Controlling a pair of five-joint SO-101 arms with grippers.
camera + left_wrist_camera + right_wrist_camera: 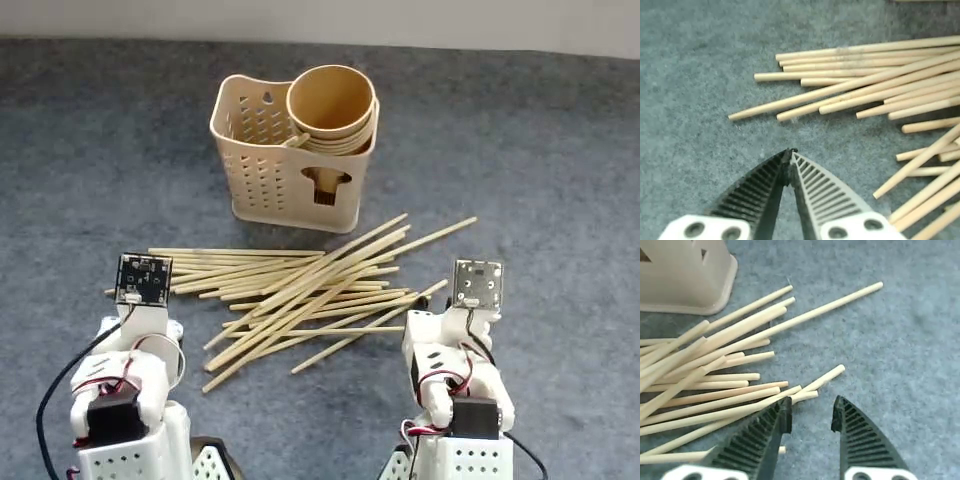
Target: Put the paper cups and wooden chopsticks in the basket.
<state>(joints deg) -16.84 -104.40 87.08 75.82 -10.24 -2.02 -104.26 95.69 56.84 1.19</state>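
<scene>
High view: the cups (332, 105) sit nested in the basket (250, 150) and the chopsticks (300, 290) lie heaped on the worktop (560, 180) just in front of the basket, so the sticks are judged the step in hand. Left wrist view: the left claw (790, 154) is closed and empty, beside the heap's side away from the basket; open it before lowering. Right wrist view: the right claw (812, 412) is open and empty at the heap's edge away from the basket; straddle one outlying stick, since crossed sticks may drag.

A stack of tan paper cups (331, 100) is sitting upright inside one end of the beige perforated plastic basket (255, 160), while many pale wooden chopsticks (300, 290) are lying flat in a loose, crisscrossed pile just in front of it.
</scene>
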